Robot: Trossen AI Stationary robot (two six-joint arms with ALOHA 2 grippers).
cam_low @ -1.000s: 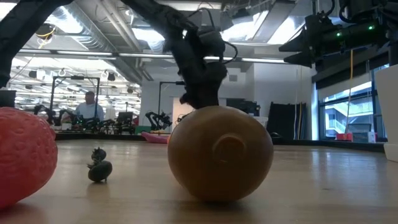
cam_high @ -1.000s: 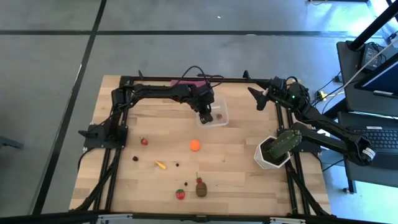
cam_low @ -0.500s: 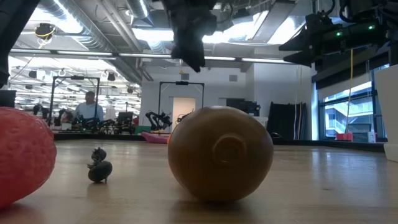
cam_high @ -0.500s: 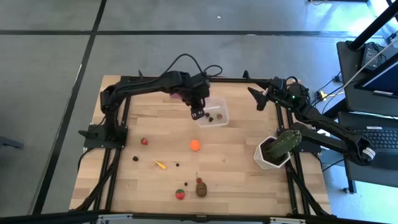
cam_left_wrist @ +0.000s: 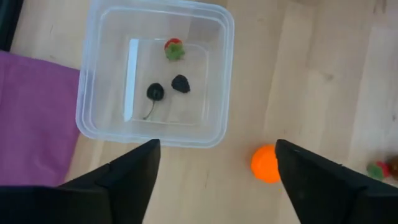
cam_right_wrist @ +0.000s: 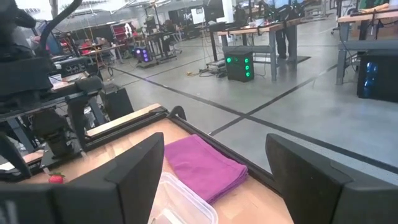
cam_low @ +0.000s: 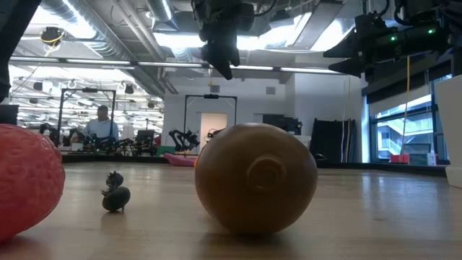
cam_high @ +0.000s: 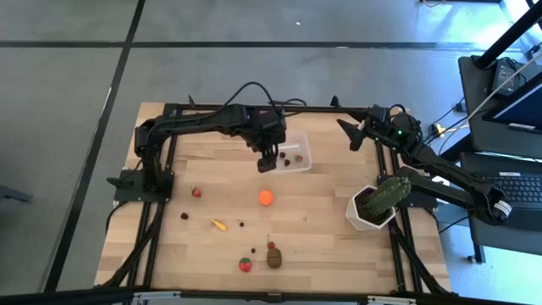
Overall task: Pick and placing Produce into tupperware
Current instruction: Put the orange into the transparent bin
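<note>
At the table's far edge, near its middle, we list the tupperware (cam_high: 290,156): clear, square, holding one small red-and-green piece (cam_left_wrist: 173,48) and two tiny dark bits (cam_left_wrist: 168,88). We find no readable brand, label or writing on it or on anything else.

Beside it, a folded purple cloth (cam_left_wrist: 34,118) touches the container's wall.

Left gripper (cam_high: 268,160): raised above the tupperware's near-left corner, fingers spread wide, nothing between them.

Right gripper (cam_high: 348,133): at the far right corner, fingers wide apart and empty.

Loose produce on the wood:
- orange ball (cam_high: 266,197), near the tupperware
- yellow banana (cam_high: 219,224)
- red piece (cam_high: 196,192)
- strawberry (cam_high: 245,264)
- brown oval lump (cam_high: 274,258)
- dark bits (cam_high: 184,215)

At the right edge, a cactus-like plant (cam_high: 390,192) stands in a white pot (cam_high: 366,218).
</note>
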